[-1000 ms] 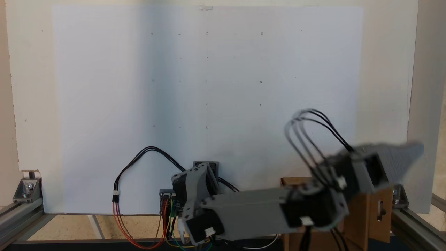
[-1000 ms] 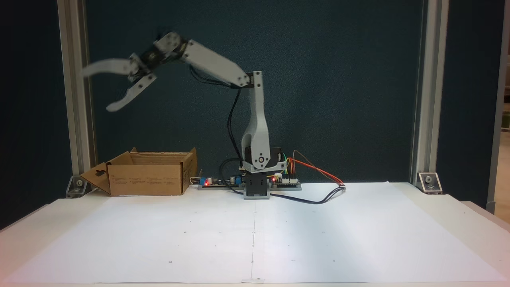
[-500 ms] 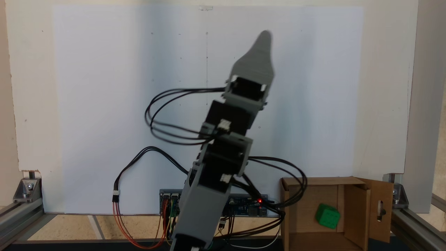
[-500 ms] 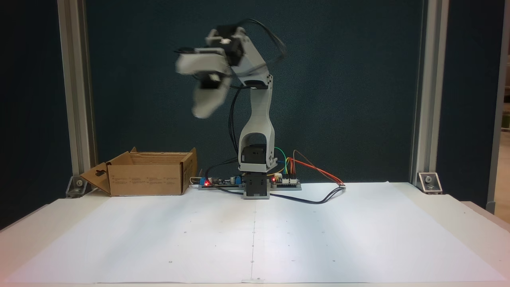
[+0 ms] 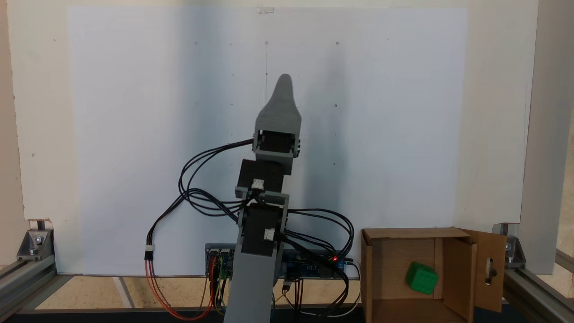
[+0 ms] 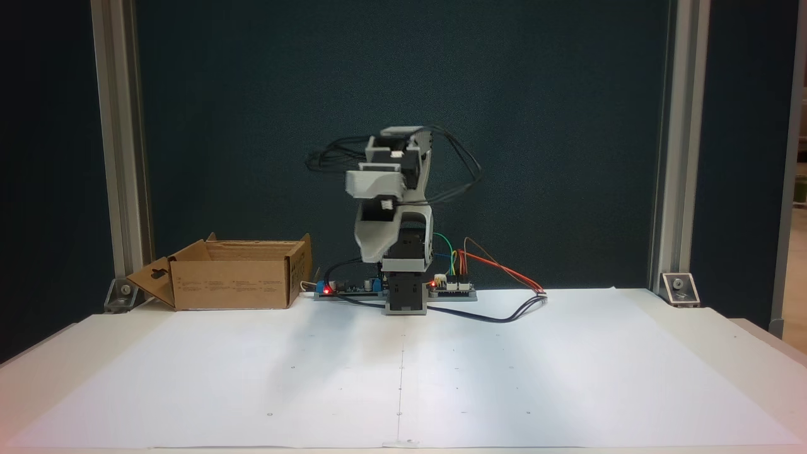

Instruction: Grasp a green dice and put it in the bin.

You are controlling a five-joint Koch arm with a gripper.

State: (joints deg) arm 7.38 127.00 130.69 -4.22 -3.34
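Claw (image 5: 283,85) sits left of centre in the fixed view from above, one grey tip pointing up the picture over the white sheet (image 5: 134,134); its jaws lie one behind the other there, and in the fixed view from the front the claw (image 6: 369,252) is held out toward the camera, in the air in front of the arm's base, so I cannot tell whether it is wide or narrow. Nothing shows between the jaws.

Further right in the view from above, the bin (image 5: 468,260) stands at the lower right corner of the sheet, just beside the frame, flaps spread. The dice (image 5: 422,278) lies on the bin's floor, near the inner flap, well apart from the claw and off to its lower right. In the front view the sides swap: the bin (image 6: 233,284) stands left of the arm on the worktop (image 6: 567,378), its wall hiding the inside.

With the dice already in the bin and the claw clear of the bin, I judge the task done; no reach toward the dice looks needed.
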